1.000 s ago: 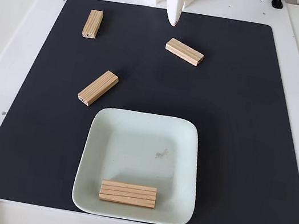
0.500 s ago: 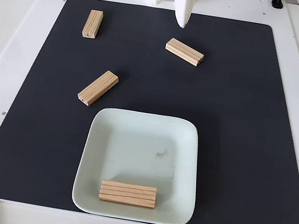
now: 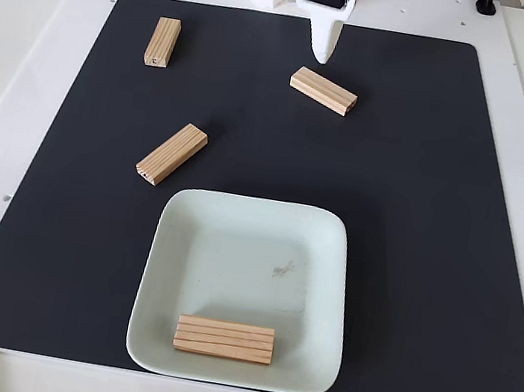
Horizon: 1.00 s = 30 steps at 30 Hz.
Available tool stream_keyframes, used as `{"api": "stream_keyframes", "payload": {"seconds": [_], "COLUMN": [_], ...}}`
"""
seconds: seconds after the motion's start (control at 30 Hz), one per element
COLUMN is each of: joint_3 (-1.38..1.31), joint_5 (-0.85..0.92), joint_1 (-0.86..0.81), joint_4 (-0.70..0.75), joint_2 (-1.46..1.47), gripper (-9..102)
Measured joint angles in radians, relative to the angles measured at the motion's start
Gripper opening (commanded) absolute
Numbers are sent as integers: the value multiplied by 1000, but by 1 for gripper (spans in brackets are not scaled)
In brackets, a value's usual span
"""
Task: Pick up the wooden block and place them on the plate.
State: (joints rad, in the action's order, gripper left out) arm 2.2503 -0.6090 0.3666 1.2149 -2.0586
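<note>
A wooden block (image 3: pixel 323 91) lies on the far part of the black mat (image 3: pixel 437 237), its long axis running left to right with a slight slant, just near of the white gripper (image 3: pixel 321 57), whose tip points down above it. Whether the jaws are parted cannot be told; they hold nothing. Two more blocks (image 3: pixel 162 41) (image 3: pixel 172 153) lie to the left, a fourth (image 3: pixel 225 339) rests on the plate (image 3: pixel 330 269); the gripper has shifted right toward the block.

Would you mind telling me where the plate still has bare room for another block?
The plate is bare across its far half and middle, apart from a small smudge. The one wooden block inside lies along the near rim, so that strip is crowded.
</note>
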Motion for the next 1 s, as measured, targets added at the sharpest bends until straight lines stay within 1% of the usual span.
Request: {"api": "stream_keyframes", "payload": {"seconds": [0.17, 0.4, 0.47, 0.6, 0.7, 0.87, 1.0], "joint_3": [-29, -32, -32, -32, -32, -32, -32], "joint_5": [-130, -155, -155, -155, -155, -155, -155], "joint_1": [0, 5, 5, 5, 5, 5, 43], "joint_4": [0, 0, 0, 0, 0, 0, 3], "joint_2": [26, 26, 26, 26, 26, 26, 26], "gripper": [0, 1, 6, 25, 34, 36, 36]}}
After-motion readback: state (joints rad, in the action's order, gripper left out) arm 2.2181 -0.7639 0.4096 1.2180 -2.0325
